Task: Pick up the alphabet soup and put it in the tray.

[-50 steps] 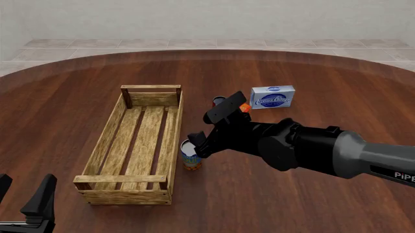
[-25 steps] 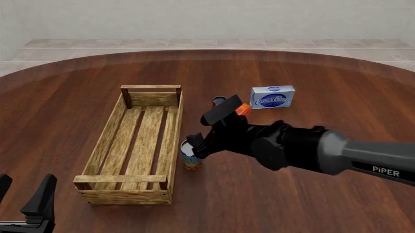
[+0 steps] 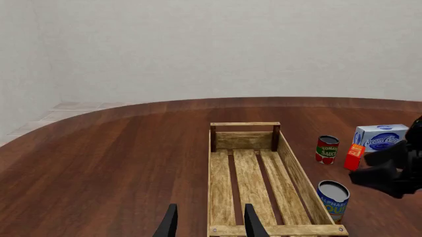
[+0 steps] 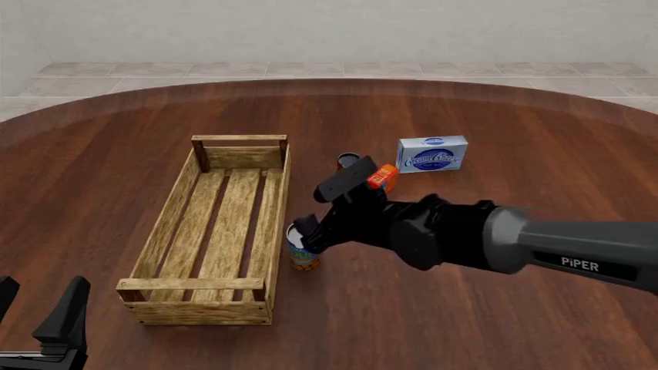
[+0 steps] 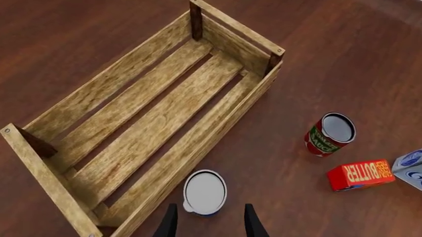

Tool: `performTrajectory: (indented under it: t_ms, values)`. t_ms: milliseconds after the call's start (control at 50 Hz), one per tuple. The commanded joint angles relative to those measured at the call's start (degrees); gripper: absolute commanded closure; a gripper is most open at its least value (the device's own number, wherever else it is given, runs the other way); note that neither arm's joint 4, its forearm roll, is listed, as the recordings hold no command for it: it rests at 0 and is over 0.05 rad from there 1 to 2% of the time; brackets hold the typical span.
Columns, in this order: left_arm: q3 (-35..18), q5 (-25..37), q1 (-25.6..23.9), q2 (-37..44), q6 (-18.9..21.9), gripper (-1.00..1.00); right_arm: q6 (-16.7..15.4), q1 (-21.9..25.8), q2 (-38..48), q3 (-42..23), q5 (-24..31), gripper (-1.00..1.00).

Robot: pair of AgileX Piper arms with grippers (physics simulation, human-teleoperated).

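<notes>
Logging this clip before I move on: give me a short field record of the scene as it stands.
soup: alphabet soup upright on table, outside tray, beside its long side
tray: tray holds nothing
right gripper: right gripper open, above the soup
left gripper: left gripper open, idle near the tray's near end
other items: tomato sauce can, butter box, cream cheese box

1. Light is even, diffuse and bright in all three views; no visible source.
2. Shadows are weak: a soft dark patch under the soup (image 4: 301,250), faint shade inside the tray (image 4: 276,223).
3. Table (image 4: 494,139) shows a mild pale sheen toward 12 o'clock in the front view, no hard glare.
4. Renders are sharp edge to edge; no blur, no visible distortion.
</notes>
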Motion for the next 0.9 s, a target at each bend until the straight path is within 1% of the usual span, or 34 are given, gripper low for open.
performTrajectory:
  t_ms: [20, 300, 360, 900]
  values:
    - [-0.04, 0.15, 0.10, -0.14, 0.01, -1.00, 0.18, -0.12, 1.03, -0.48, 0.07, -1.00]
    - [-0.04, 0.15, 0.10, -0.14, 0.01, -1.00, 0.52, -0.20, 2.29, -1.19, -0.06, -1.00]
    - [-0.04, 0.15, 0.11, -0.14, 0.00, -1.00, 1.22, 0.06, 2.62, -1.16, -0.07, -1.00]
    - [-0.04, 0.15, 0.10, -0.14, 0.01, -1.00, 1.58, 0.23, 5.47, -2.56, -0.62, -1.00]
